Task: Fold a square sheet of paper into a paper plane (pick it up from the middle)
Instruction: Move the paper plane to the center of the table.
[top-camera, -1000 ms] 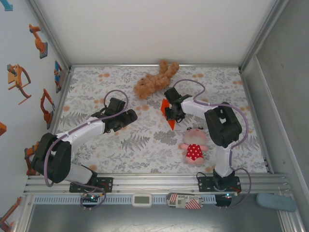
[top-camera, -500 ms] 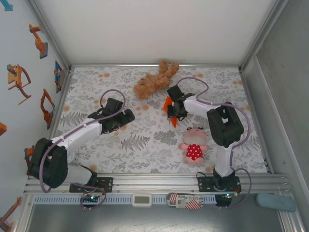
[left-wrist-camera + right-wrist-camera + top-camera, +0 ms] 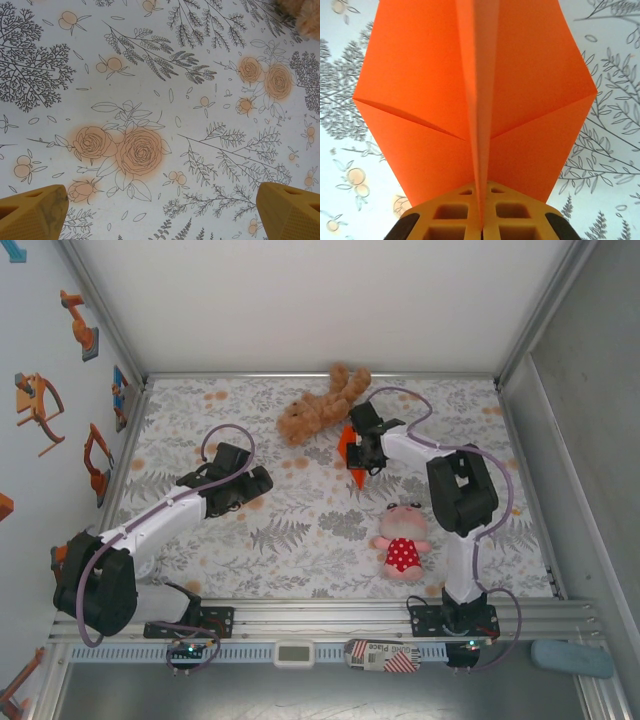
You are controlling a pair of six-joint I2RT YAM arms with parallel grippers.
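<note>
The square sheet of paper is folded into a bright orange, kite-shaped paper plane (image 3: 420, 100) with a centre crease. My right gripper (image 3: 481, 222) is shut on that crease, and the wings spread to both sides above the flowered cloth. From above, the paper plane (image 3: 346, 448) and the right gripper (image 3: 359, 461) sit just in front of the bear's legs. My left gripper (image 3: 262, 480) is over the cloth left of centre. In its wrist view the left gripper (image 3: 162, 205) is open, with its yellow fingertips (image 3: 35, 212) far apart and only cloth between them.
A brown plush bear (image 3: 322, 403) lies at the back centre, its fur showing at the corner (image 3: 307, 15) of the left wrist view. A pink doll in a red dress (image 3: 402, 540) lies near front right. Metal frame walls (image 3: 130, 430) bound the flowered cloth.
My right gripper has carried the paper plane toward the back of the table, closer to the bear. The left arm has drawn back to the left, its jaws opening a little wider.
</note>
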